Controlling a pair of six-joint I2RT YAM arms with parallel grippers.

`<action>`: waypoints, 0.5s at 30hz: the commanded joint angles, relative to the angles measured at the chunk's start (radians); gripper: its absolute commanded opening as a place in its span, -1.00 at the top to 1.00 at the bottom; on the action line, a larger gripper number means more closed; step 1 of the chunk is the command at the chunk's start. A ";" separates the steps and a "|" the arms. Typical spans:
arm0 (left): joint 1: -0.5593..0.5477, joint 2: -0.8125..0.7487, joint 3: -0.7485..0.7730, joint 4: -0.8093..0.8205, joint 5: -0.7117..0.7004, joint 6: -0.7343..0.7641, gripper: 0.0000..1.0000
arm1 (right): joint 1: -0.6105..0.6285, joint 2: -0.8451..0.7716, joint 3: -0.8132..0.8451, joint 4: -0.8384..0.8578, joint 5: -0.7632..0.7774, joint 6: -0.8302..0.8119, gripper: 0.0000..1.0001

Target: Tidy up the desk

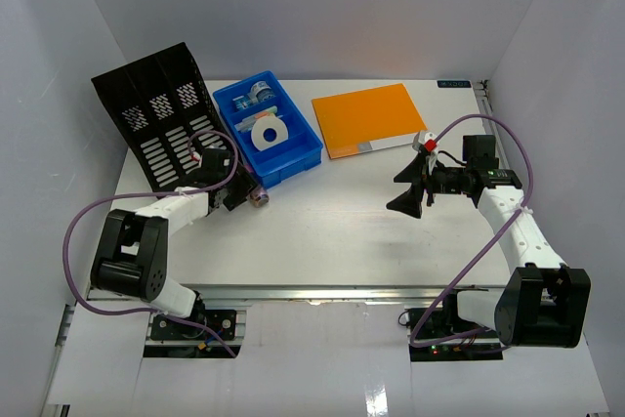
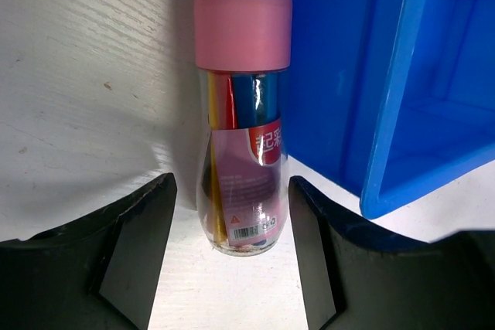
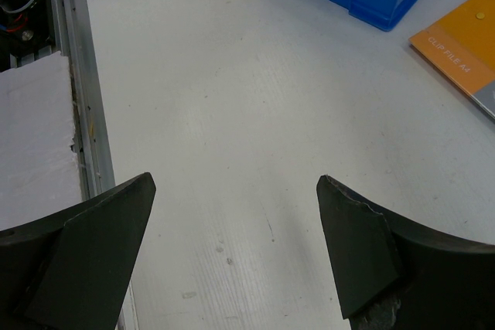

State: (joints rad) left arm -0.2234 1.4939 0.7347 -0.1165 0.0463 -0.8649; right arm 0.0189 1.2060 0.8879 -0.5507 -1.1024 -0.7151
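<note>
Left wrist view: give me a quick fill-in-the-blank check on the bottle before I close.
The bottle lying on the desk has a ____ cap.
It lies between the jaws of the open left gripper, beside the ____ tray.
The right gripper is open and holds ____.
Missing words: pink; blue; nothing.

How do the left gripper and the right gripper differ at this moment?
The left gripper has the base of a pink-capped bottle between its fingers; the right gripper has only bare desk. The left gripper is beside the blue tray, the right gripper nearer the orange folder. Both are open.
</note>
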 commanded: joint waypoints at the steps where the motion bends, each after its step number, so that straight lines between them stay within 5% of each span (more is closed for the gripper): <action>1: 0.006 -0.004 -0.018 0.012 0.023 0.015 -0.41 | -0.007 0.004 0.006 0.012 -0.022 -0.003 -0.82; 15: 0.006 -0.040 -0.046 -0.068 -0.113 0.092 -0.43 | -0.007 0.000 0.006 0.012 -0.028 -0.003 -0.82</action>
State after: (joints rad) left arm -0.2234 1.4966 0.7063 -0.1294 0.0227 -0.8192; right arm 0.0189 1.2064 0.8879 -0.5507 -1.1030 -0.7147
